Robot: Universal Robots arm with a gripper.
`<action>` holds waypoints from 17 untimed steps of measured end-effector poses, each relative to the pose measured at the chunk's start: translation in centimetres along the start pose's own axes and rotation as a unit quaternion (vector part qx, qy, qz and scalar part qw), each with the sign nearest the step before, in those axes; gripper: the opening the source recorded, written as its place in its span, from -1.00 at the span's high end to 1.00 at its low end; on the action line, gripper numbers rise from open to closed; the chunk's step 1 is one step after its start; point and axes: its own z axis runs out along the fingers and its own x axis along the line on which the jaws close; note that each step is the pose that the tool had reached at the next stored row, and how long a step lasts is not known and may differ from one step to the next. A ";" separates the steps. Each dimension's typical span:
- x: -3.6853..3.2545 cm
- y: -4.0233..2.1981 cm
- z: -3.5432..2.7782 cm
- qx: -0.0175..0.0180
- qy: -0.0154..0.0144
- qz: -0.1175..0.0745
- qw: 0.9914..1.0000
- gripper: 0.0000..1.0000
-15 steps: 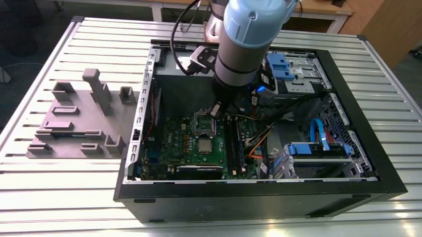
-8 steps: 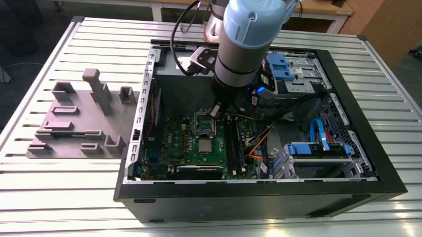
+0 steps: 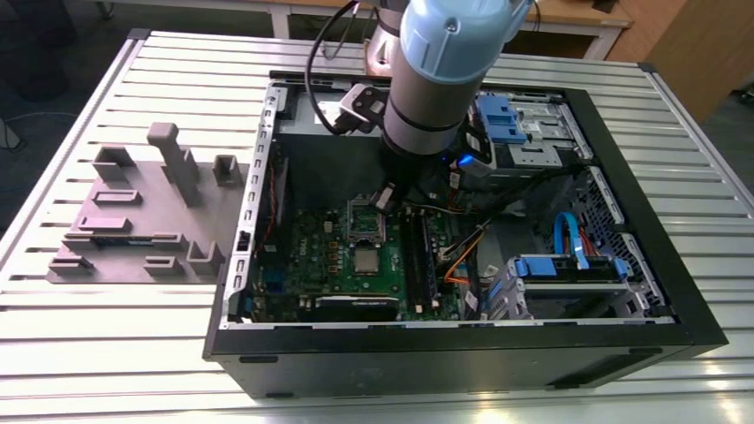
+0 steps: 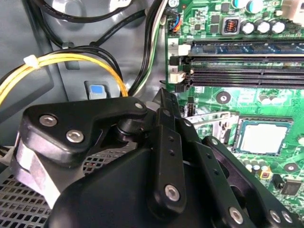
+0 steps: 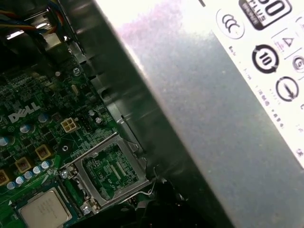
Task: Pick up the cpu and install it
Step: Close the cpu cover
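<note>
Cpu (image 3: 367, 261) lies seated, uncovered. Beside cpu, hinged frame (image 5: 80, 183) open. Gripper (image 3: 387, 203) at frame, fingers (image 4: 164, 114) pinched together, empty, probably for pushing.

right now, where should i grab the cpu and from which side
Likely by two opposite thin rim edges, coming straight down from above: the cpu lies flat on the motherboard, silver top up, with the open metal frame close beside one edge.

The cpu (image 5: 45, 211), silver top up, lies flat on the green motherboard (image 5: 33, 118) just beside an opened metal socket frame (image 5: 111, 173), which stands between it and a large grey metal box (image 5: 199, 109) bearing a white label (image 5: 266, 52).
</note>
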 end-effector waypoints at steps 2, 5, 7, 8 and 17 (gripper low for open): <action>-0.02 0.02 0.00 0.003 0.006 0.000 1.000 0.80; -0.05 0.03 -0.09 0.005 0.011 0.001 1.000 0.80; -0.07 0.05 -0.20 0.006 0.013 0.001 1.000 0.80; -0.08 0.07 -0.27 0.005 0.013 0.001 1.000 0.80; -0.17 0.14 -0.69 0.008 0.019 0.001 1.000 0.80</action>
